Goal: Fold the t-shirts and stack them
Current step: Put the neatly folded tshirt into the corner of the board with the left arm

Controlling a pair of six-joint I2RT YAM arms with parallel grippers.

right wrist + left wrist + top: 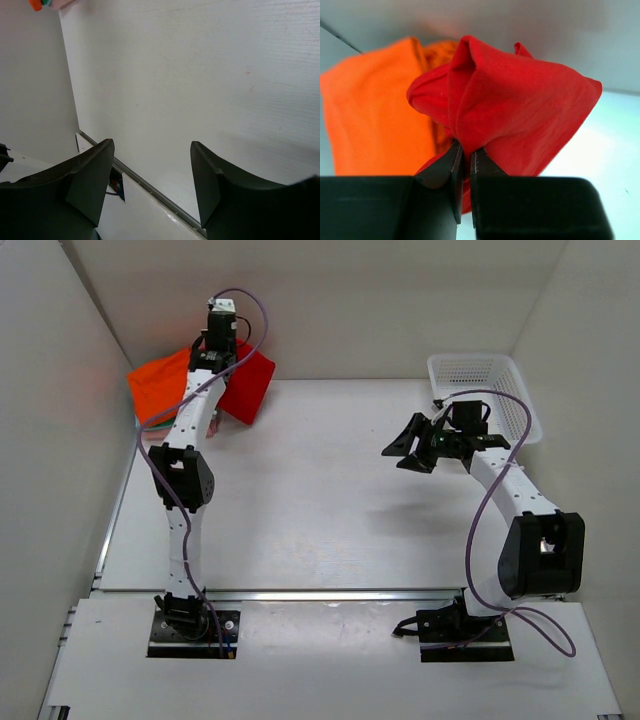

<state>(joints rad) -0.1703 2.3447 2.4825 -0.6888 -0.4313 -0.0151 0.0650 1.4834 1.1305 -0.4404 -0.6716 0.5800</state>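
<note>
My left gripper (222, 340) is at the back left corner, shut on a bunched fold of the bright red t-shirt (250, 385). In the left wrist view the jaws (467, 149) pinch the red t-shirt (520, 110), which hangs in folds in front of the orange t-shirt (375, 115). The orange t-shirt (160, 385) lies folded in that corner, with a thin green edge (145, 426) showing beneath it. My right gripper (405, 450) is open and empty above the table's right middle; its jaws (152, 145) stand wide apart over bare table.
A white mesh basket (500, 380) stands at the back right, just behind my right wrist. White walls close in the left, back and right sides. A metal strip (330, 594) crosses the table's near edge in front of the arm bases.
</note>
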